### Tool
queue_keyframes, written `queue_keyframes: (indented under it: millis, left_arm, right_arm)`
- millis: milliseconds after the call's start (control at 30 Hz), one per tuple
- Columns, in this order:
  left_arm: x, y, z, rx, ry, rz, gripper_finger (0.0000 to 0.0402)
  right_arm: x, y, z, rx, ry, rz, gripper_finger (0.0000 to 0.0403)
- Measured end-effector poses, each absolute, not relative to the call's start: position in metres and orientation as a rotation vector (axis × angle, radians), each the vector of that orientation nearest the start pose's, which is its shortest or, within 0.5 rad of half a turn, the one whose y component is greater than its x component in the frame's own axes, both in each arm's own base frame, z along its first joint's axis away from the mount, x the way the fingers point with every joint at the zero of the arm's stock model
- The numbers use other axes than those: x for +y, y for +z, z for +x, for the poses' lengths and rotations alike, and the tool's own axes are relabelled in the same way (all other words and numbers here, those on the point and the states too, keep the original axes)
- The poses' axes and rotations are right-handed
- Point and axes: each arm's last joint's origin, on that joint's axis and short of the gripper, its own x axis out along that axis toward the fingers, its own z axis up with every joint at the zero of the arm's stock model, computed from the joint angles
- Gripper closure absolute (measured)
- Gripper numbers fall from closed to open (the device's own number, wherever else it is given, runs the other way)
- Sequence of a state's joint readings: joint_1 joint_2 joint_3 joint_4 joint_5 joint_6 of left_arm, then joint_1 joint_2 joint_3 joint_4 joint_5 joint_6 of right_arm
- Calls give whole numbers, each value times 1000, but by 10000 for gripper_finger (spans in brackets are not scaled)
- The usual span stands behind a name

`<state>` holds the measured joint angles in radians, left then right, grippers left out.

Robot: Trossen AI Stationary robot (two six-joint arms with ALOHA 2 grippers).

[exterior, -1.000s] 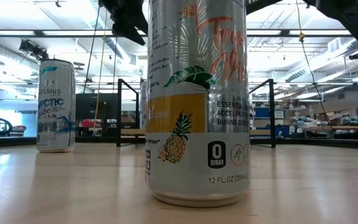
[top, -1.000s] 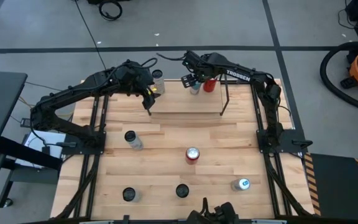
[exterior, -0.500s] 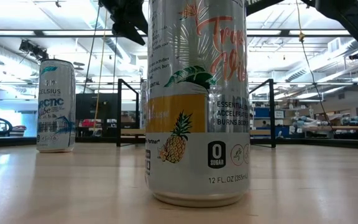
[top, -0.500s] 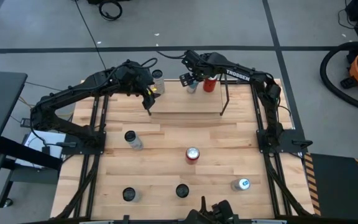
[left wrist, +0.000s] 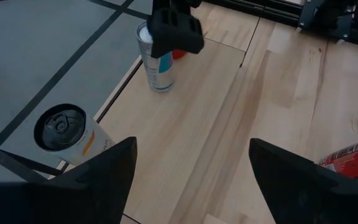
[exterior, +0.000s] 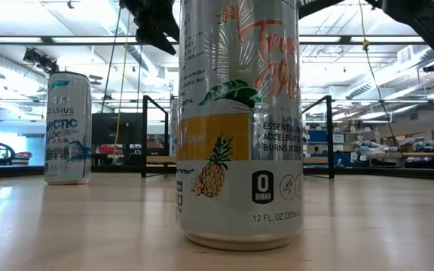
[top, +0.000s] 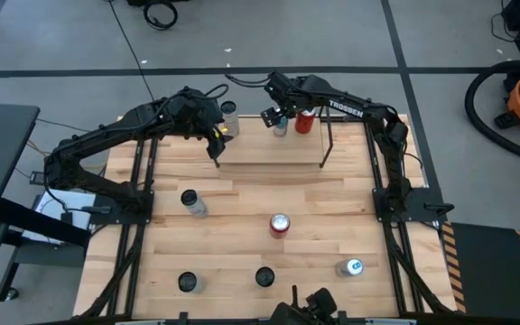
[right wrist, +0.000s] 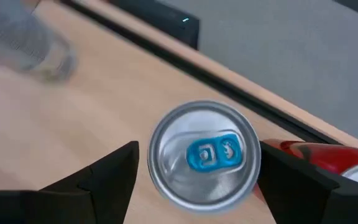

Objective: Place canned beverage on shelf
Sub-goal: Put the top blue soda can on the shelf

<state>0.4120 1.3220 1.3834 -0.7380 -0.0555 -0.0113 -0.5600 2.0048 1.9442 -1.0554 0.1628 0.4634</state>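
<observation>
The shelf [top: 269,149] is a light wood board with black end frames at the table's far edge. On it stand a silver can with a blue tab [top: 281,126], a red can [top: 305,122] to its right and a silver-and-orange can [top: 230,113] toward the left end. My right gripper [top: 273,115] is open above the blue-tab can [right wrist: 204,155], with one finger on either side of its top. My left gripper [top: 217,143] is open and empty over the shelf's left end.
Several more cans stand on the table: a dark-topped one [top: 190,200] at the left, a red one [top: 280,224] in the middle, and others along the near edge [top: 264,276]. One pineapple-printed can [exterior: 236,120] fills the low view.
</observation>
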Motion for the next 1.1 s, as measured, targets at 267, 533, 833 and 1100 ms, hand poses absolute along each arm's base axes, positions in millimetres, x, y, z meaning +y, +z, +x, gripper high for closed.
queue_keyframes:
  millis: [267,533,833,1100]
  left_arm:
    - [110,374,248,668,454,-134,90]
    - [110,374,248,668,454,-135,90]
    - [110,374,248,662,463,-159,90]
    - [110,374,248,661,463,-160,90]
  right_arm:
    - [-237,327,350,919,-775,534,90]
    - [-243,328,337,1063,-639,362,89]
    - [-241,328,340,1055,-390,273,89]
    - [-243,328,339,1082,-407,183,89]
